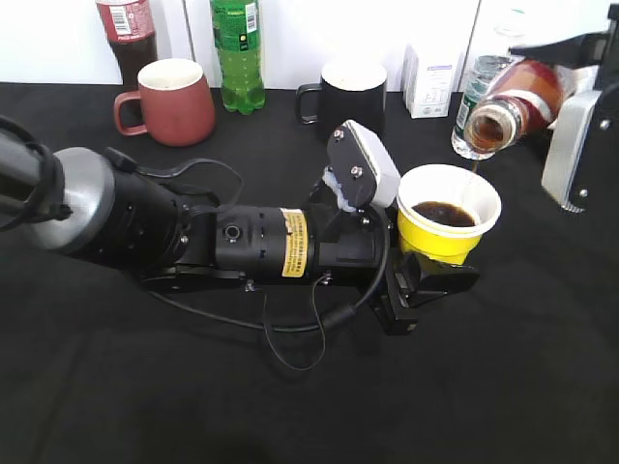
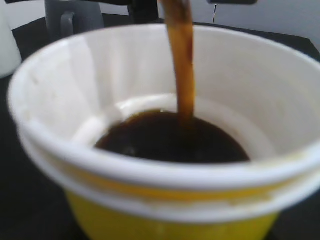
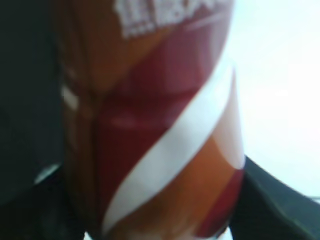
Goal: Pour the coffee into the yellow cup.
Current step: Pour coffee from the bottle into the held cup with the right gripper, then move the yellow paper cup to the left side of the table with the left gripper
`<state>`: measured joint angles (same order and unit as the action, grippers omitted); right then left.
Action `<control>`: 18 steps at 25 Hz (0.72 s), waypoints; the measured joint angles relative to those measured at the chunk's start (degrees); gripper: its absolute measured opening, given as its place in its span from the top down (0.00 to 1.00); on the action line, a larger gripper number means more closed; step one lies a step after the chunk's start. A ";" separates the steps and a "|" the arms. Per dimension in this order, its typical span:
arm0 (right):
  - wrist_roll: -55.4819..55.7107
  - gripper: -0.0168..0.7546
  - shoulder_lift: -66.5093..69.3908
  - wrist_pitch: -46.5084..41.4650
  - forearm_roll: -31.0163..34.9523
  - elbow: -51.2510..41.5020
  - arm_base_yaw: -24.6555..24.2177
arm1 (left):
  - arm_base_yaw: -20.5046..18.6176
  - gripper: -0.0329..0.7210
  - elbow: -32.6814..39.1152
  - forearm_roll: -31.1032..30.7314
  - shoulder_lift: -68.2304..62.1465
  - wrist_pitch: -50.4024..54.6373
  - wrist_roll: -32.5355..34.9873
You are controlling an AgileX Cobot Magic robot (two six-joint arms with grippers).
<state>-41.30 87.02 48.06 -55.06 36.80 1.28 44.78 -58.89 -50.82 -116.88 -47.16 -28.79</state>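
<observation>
Gripping the yellow cup [image 1: 447, 224], the left end effector [image 1: 432, 278] catches coffee [image 1: 514, 102] tipped by the right end effector.

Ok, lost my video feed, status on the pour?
Left gripper holding yellow cup. Right gripper tipping coffee bottle, stream landing inside the cup. Cup part full. Nothing in the way.

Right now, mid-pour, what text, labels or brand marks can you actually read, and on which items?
None reads clearly.
Coffee bottle: white lettering, too blurred.
Arm's yellow sticker: print too small.
Red-labelled bottle: white panel, illegible.
Green bottle: label print too small.
White carton: blue print, unreadable.
Clear bottle: label blurred.
Yellow cup, mugs: no text visible.
</observation>
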 joint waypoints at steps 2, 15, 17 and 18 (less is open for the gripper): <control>10.27 0.27 0.00 0.43 -3.46 0.00 0.00 | 0.00 0.36 0.06 0.00 0.00 -0.23 0.00; 71.46 0.27 0.00 0.70 -4.04 0.00 0.00 | -10.82 0.36 0.06 0.00 0.00 -0.87 0.00; 71.59 0.27 0.00 0.70 -4.04 0.00 0.00 | -14.49 0.36 0.06 0.00 0.00 -0.87 0.00; 71.59 0.27 0.00 0.70 -4.04 0.00 0.00 | -16.31 0.36 0.06 0.00 0.00 -0.87 0.00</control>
<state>30.29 87.02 48.76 -59.10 36.80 1.28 28.47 -58.83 -50.82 -116.88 -48.02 -28.79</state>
